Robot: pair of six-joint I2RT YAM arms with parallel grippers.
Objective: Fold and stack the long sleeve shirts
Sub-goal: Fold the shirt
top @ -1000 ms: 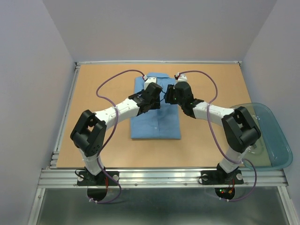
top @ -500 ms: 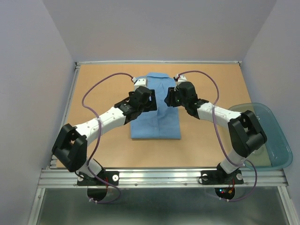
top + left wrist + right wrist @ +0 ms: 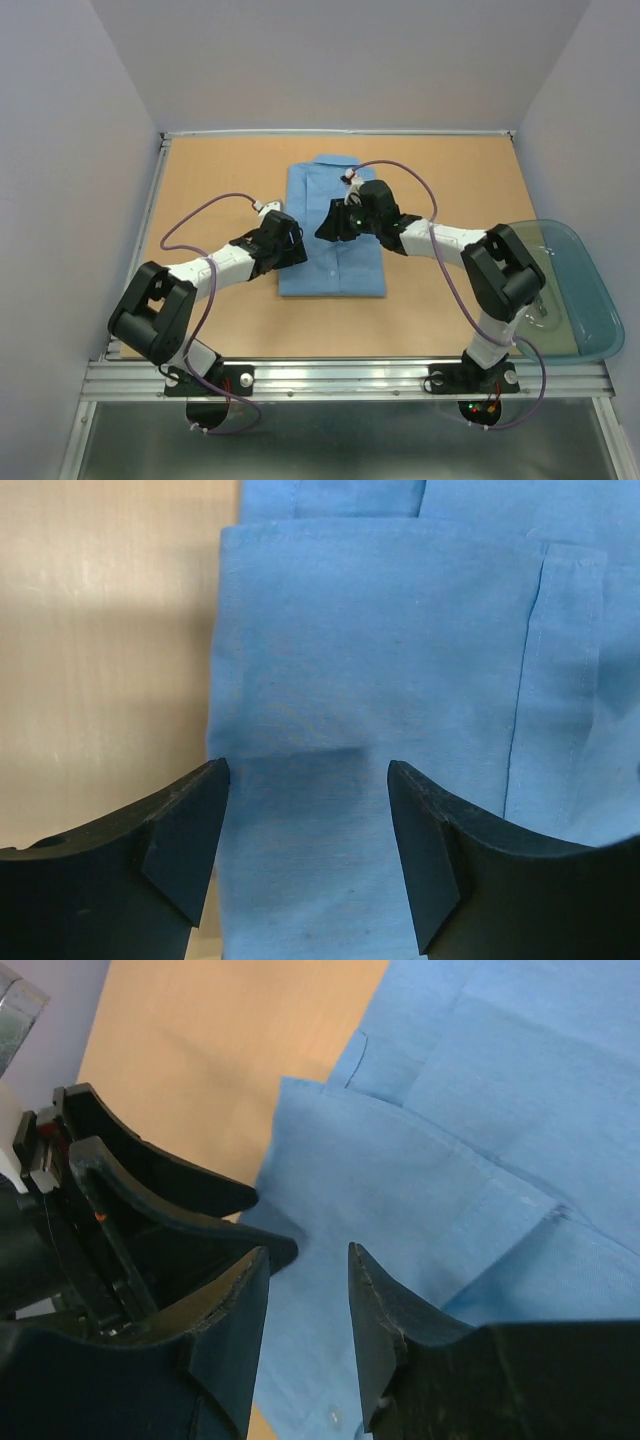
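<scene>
A light blue long sleeve shirt (image 3: 350,185) lies folded into a flat rectangle at the middle of the table, collar at the far end. My left gripper (image 3: 298,251) hovers over the shirt's near left edge; in the left wrist view the gripper (image 3: 308,772) is open, with only flat cloth (image 3: 400,630) below it. My right gripper (image 3: 323,228) hangs over the shirt's left half, pointing left. In the right wrist view its jaws (image 3: 308,1252) stand apart with nothing between them, above a folded flap (image 3: 420,1170). The left gripper's black fingers (image 3: 200,1185) show just beside it.
A translucent teal plastic tub (image 3: 585,300) sits at the table's right edge beside the right arm's base. Bare tan tabletop (image 3: 210,180) surrounds the shirt. Purple cables loop above both arms.
The left gripper drew back from the shirt's middle to the shirt's near left edge and opened. The right gripper swung left over the shirt's left half.
</scene>
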